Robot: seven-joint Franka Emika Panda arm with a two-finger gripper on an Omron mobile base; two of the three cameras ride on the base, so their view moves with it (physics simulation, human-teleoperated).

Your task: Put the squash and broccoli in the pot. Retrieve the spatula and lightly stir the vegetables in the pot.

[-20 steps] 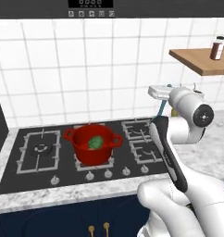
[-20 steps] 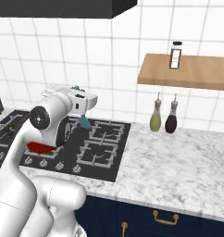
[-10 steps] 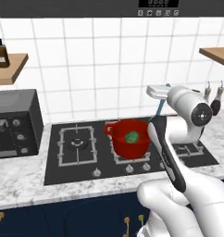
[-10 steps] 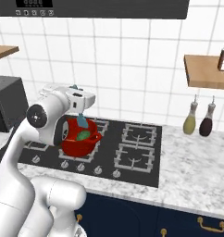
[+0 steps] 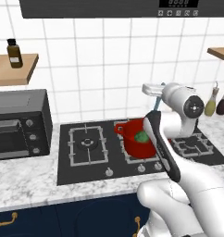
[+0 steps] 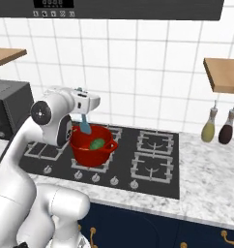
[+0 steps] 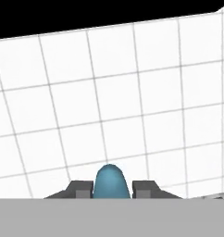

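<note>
The red pot [image 5: 130,144] [image 6: 89,153] stands on the hob's middle burner, with the green broccoli [image 5: 141,136] [image 6: 97,144] lying inside it. I cannot make out the squash. My gripper [image 5: 154,91] [image 6: 86,107] hangs above the pot's far rim, shut on the light-blue spatula [image 5: 158,103] [image 6: 84,127]. The spatula points down, and its blade is at the pot's back rim. In the hand view the spatula's rounded blue end [image 7: 109,181] sticks up between my fingertips [image 7: 81,189], facing the white tiled wall.
The black gas hob [image 5: 88,159] [image 6: 153,169] lies in a marble counter [image 6: 211,193]. A black microwave [image 5: 19,122] stands at the left. Two bottles [image 6: 218,127] stand under a wooden shelf [image 6: 225,72] at the right. Another shelf holds a dark bottle [image 5: 13,52].
The whole picture has shifted to the right, so the base has driven left along the counter. The gripper has brought the spatula to the pot.
</note>
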